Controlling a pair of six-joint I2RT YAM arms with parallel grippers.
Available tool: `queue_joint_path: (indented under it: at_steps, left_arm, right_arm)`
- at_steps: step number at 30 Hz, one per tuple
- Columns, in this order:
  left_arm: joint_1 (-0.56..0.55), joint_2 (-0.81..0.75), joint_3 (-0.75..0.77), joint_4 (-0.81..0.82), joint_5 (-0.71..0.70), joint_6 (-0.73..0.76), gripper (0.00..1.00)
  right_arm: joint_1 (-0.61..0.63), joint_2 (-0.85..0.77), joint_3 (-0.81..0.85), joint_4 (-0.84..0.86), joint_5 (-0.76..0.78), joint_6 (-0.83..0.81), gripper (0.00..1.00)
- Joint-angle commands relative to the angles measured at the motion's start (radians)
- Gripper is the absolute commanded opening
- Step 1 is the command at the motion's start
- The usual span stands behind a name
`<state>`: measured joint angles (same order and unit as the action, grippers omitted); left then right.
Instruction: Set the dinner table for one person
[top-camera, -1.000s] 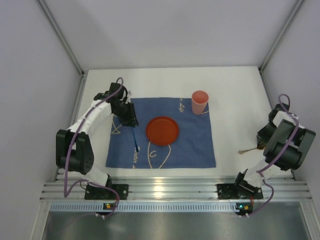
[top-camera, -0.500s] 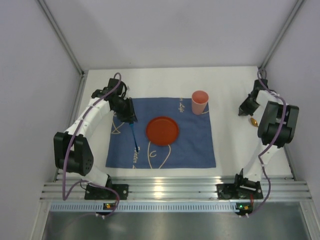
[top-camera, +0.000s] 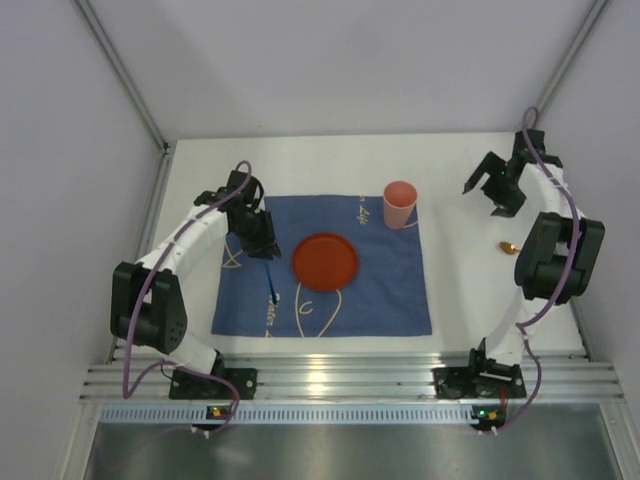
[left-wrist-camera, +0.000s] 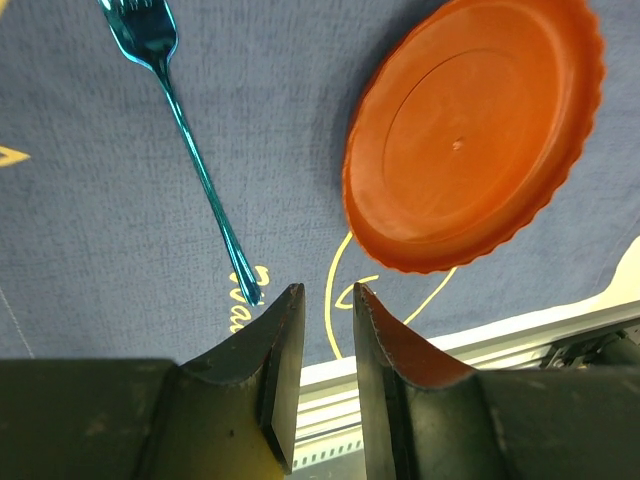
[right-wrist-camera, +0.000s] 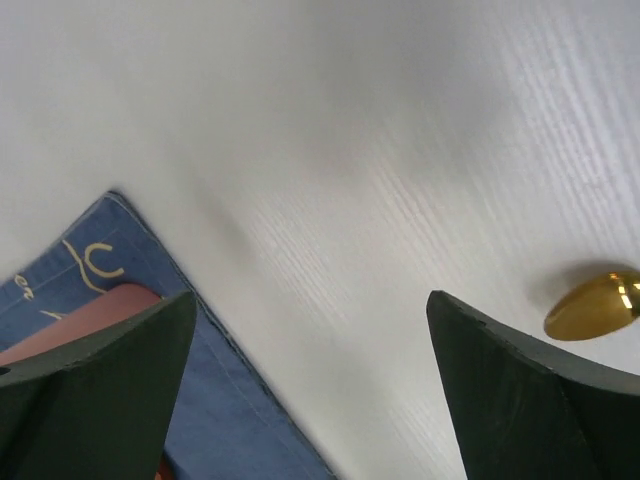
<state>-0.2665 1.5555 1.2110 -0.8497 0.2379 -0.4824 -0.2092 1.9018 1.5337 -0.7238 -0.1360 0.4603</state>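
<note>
Open dinner table (top-camera: 460, 270) lies between pink cup (top-camera: 400, 203) and gold spoon (top-camera: 509, 246).

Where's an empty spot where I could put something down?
The blue cloth is bare right of the red plate, below the pink cup. The white table is bare between the cloth and the gold spoon, and behind the cloth. Left of the plate is crowded: the blue fork lies there, with the left arm's fingers near its handle.

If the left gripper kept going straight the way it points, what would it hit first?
Most likely the blue cloth, between the tip of the fork and the orange plate; depth is hard to judge.
</note>
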Motion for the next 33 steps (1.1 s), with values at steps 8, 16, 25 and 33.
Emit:
queue_joint_path:
  at_steps: [8, 16, 25, 33]
  left_arm:
    - [-0.008, -0.057, -0.093, 0.109, 0.073, -0.007, 0.31]
    - [-0.008, -0.043, -0.104, 0.121, 0.126, -0.005, 0.31]
    - [-0.013, -0.014, -0.038, 0.058, 0.123, 0.010, 0.31]
    - [-0.031, -0.012, 0.007, -0.002, 0.092, 0.022, 0.31]
  right_arm:
    - [-0.277, -0.064, -0.003, -0.133, 0.261, 0.090, 1.00]
    - [-0.415, -0.162, -0.302, 0.000, 0.230, 0.227, 0.99]
    - [-0.414, -0.116, -0.366, 0.110, 0.251, 0.297, 0.96]
    - [-0.414, -0.129, -0.432, 0.210, 0.254, 0.371, 0.89]
